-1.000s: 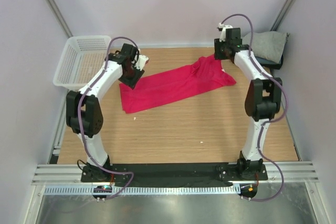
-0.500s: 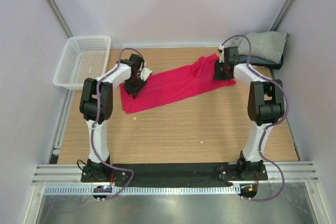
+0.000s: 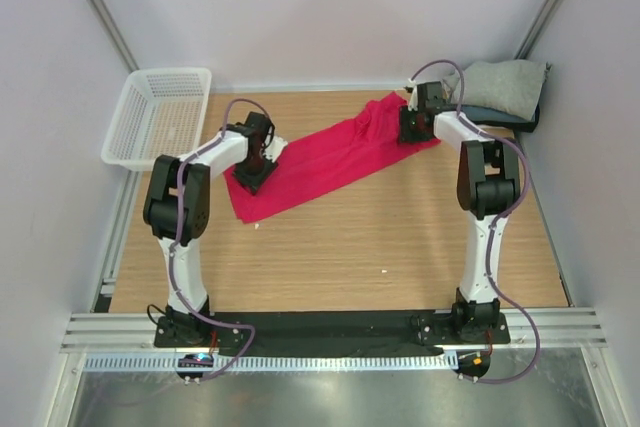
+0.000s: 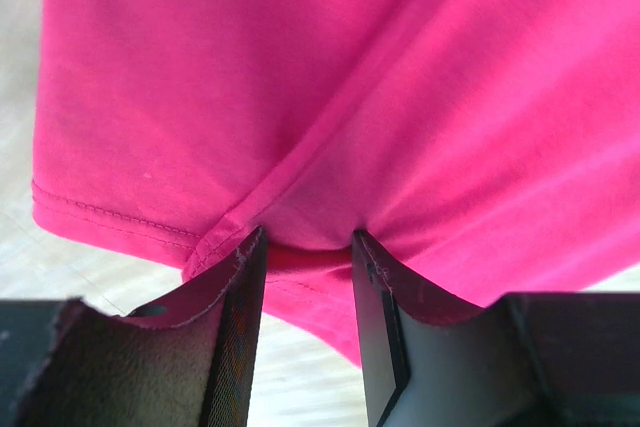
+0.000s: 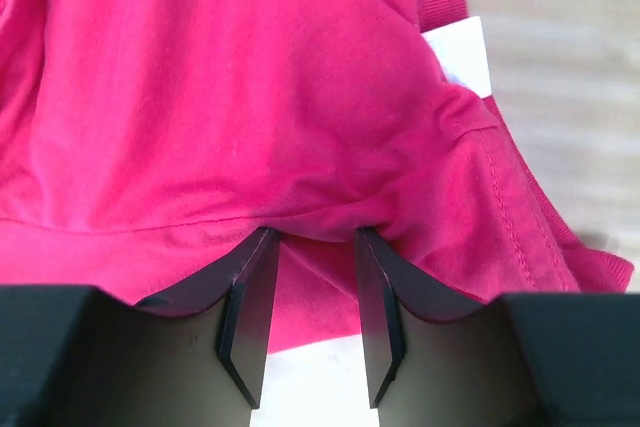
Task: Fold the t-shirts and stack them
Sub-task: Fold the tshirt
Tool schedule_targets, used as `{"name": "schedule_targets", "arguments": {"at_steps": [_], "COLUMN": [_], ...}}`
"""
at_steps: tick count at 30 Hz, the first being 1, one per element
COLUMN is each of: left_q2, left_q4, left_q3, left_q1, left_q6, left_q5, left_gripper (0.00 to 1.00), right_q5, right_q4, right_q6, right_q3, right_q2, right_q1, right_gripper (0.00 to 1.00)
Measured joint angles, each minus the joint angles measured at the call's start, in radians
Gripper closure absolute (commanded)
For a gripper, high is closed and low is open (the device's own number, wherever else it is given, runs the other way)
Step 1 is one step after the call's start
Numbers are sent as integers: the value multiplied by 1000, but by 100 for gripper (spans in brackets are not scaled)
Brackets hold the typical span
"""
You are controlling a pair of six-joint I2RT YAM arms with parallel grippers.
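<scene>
White mesh basket (image 3: 168,72) (overhanging far-left corner), light wooden table (image 3: 330,247), metal rail (image 3: 330,331) at near edge

Crimson t-shirt (image 3: 322,157) spread diagonally — table (image 3: 350,247), white basket (image 3: 170,72)

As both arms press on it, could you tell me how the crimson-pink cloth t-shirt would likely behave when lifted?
The crimson-pink cloth t-shirt would probably sag limply: it puckers into folds where the left tool and right tool press on it. It looks thin and light, lying nearly flat. Slipping seems unlikely, as cloth bunches between both jaws.
</scene>
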Motion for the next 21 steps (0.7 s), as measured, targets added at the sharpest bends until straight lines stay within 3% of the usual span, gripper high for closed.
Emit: {"name": "schedule_targets", "arguments": {"at_steps": [15,21], "left_q2": [-166,-211], "left_q4": [-41,-67], "left_q3": [-238,-246], "left_q1": [-296,-357], "left_q6": [-71,-47], "left_q5": [-90,-157], "left_gripper": [59,59], "right_q5": [2,25], "right_q4": [19,9], "right_q6": [-47,-58], "right_q3": [275,286], "right_q2": [185,180], "right_q1": [39,41], "right_gripper": [51,50]}}
